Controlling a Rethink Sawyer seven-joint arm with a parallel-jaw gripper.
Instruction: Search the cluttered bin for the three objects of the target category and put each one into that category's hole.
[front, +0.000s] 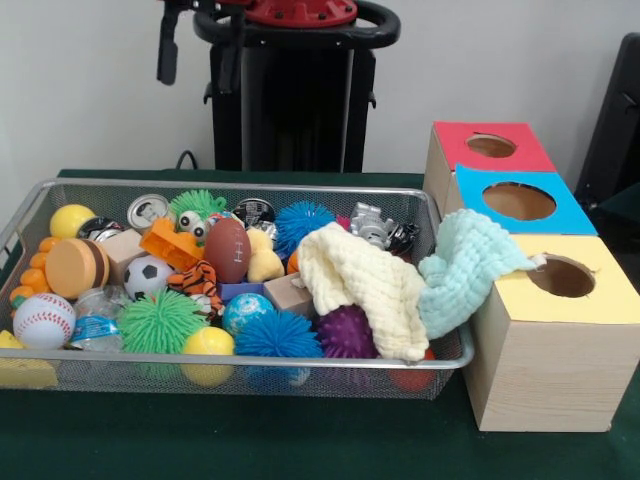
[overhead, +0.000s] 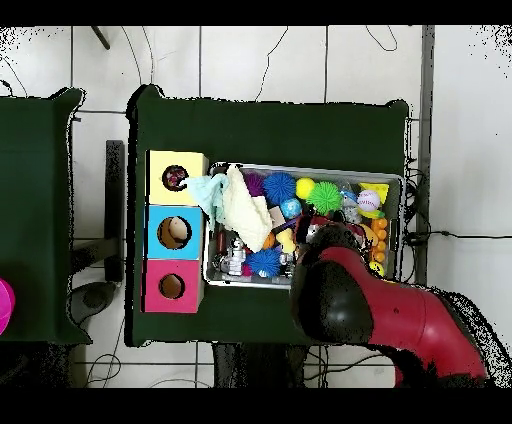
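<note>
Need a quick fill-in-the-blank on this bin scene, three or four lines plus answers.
1. The pale blue cloth hangs from the bin onto the ___ box.
2. The red box stands ___ from the camera in the front view.
3. The toy football is ___ in colour.
4. The bin is made of wire ___.

Answers: yellow; farthest; brown; mesh

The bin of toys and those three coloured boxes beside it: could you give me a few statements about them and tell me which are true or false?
1. The mint cloth hangs over the bin's edge towards the yellow box. True.
2. The boxes are all red. False: one is red, one blue, one yellow.
3. A toy football lies in the bin. True.
4. The cream cloth lies on the green table. False: it lies in the bin, over the toys.
5. Each box has a round hole on top. True.
</note>
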